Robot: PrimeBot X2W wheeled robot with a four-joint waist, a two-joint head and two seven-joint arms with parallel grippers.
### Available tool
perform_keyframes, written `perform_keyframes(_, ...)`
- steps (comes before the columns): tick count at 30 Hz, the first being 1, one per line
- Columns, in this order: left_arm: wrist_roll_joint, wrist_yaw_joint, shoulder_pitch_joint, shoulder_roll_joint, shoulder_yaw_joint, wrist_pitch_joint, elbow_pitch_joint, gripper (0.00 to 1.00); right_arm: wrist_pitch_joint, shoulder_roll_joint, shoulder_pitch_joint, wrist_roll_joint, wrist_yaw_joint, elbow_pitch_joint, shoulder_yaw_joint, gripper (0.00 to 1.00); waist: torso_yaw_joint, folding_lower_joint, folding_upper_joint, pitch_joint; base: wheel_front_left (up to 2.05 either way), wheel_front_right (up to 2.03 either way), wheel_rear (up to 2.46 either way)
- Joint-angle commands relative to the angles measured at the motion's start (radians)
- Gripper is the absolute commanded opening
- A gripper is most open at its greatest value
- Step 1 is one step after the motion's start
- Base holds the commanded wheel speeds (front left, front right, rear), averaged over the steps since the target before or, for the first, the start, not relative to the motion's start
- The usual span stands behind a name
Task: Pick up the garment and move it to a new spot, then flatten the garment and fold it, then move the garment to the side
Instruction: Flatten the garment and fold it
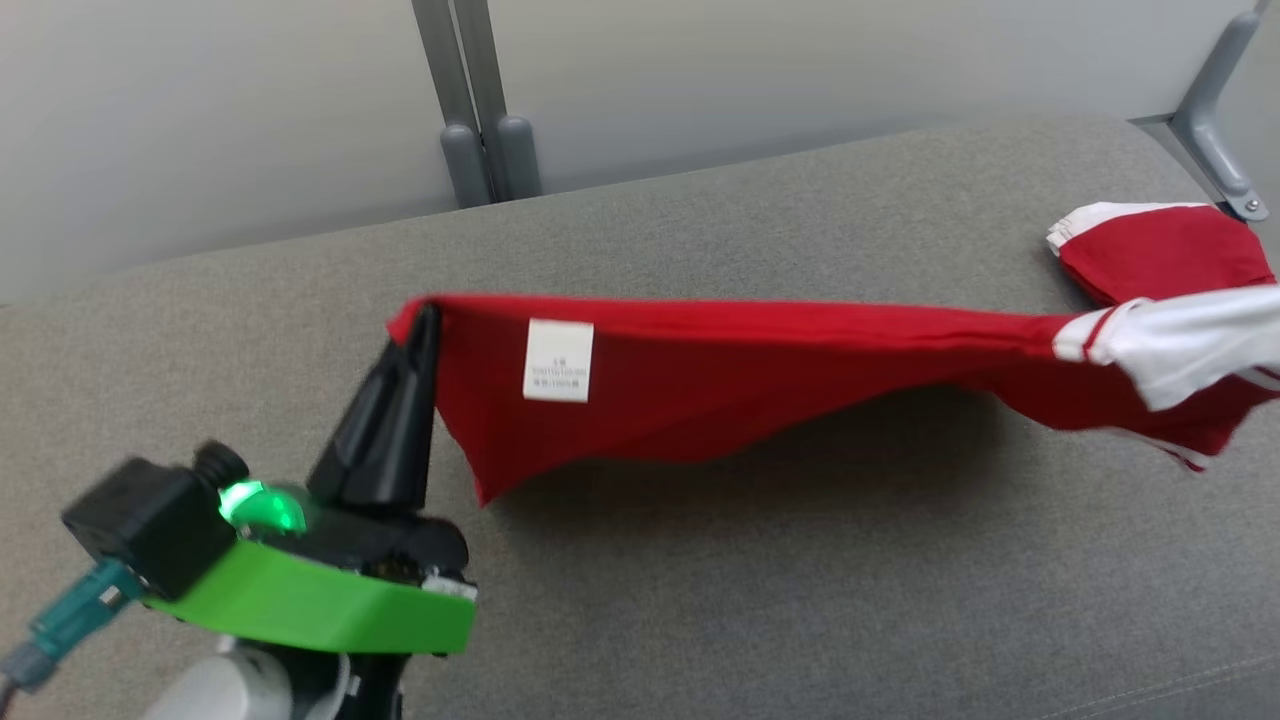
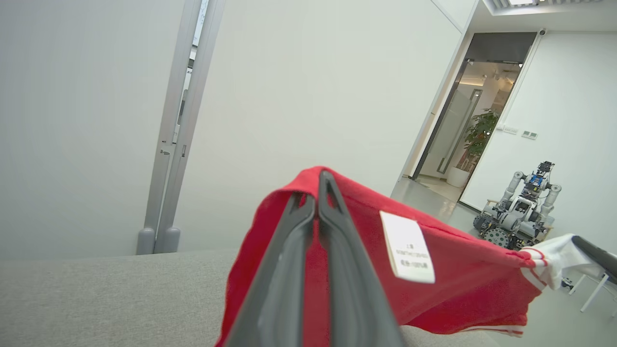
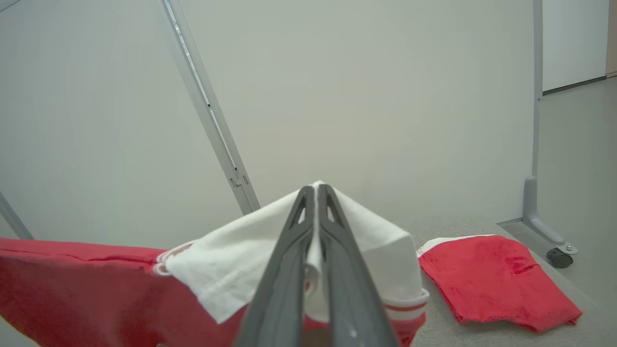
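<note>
A red garment (image 1: 720, 375) with a white care label (image 1: 558, 361) and a white striped sleeve (image 1: 1180, 340) hangs stretched above the grey table (image 1: 700, 600). My left gripper (image 1: 425, 320) is shut on its red left corner; in the left wrist view the gripper (image 2: 315, 185) pinches the red garment (image 2: 458, 279) between its fingers. My right gripper (image 3: 313, 190) is shut on the white sleeve (image 3: 231, 270) at the garment's (image 3: 72, 289) other end. The cloth sags between the two grips, clear of the table.
A second red folded garment (image 1: 1160, 250) with white edging lies at the table's far right corner, and shows as the folded garment (image 3: 496, 279) in the right wrist view. Grey frame posts (image 1: 480, 110) stand behind the table. Another robot (image 2: 520, 207) stands far off.
</note>
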Motion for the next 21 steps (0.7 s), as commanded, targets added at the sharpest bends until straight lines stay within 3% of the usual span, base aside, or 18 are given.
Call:
perform_keyframes(1,0.025,0.013,-0.07,0.027,0.016,0.039,-0.038,0.0,0.03,-0.028,-0.054,0.023,0.0,-0.025,-0.025,0.0,0.017,0.0,0.0,0.043,0.0,0.0,0.0)
perform_keyframes(4,0.052,0.02,-0.245,0.067,0.036,0.15,-0.079,0.0,0.111,-0.103,-0.183,0.055,0.0,-0.049,-0.052,0.0,0.032,0.0,0.0,0.119,0.0,0.0,0.0)
perform_keyframes(8,0.084,-0.005,-0.527,0.039,0.023,0.282,-0.007,0.0,0.209,-0.18,-0.417,0.069,0.0,0.0,-0.02,0.0,0.057,0.0,0.0,0.248,0.0,0.0,0.0)
perform_keyframes(11,0.109,-0.036,-0.737,0.009,-0.001,0.365,0.118,0.0,0.259,-0.195,-0.642,0.058,0.0,0.073,0.023,0.0,0.071,0.0,0.0,0.36,0.0,0.0,0.0)
perform_keyframes(16,0.127,-0.078,-1.091,-0.071,0.019,0.436,0.41,0.0,0.291,-0.129,-1.113,-0.045,0.0,0.297,0.152,0.0,0.071,0.0,0.0,0.56,0.0,0.0,0.0)
perform_keyframes(21,0.176,-0.11,-1.37,-0.126,0.052,0.375,0.713,0.0,0.167,0.028,-1.514,-0.236,0.0,0.598,0.2,0.0,0.049,0.0,0.0,0.673,0.0,0.0,0.0)
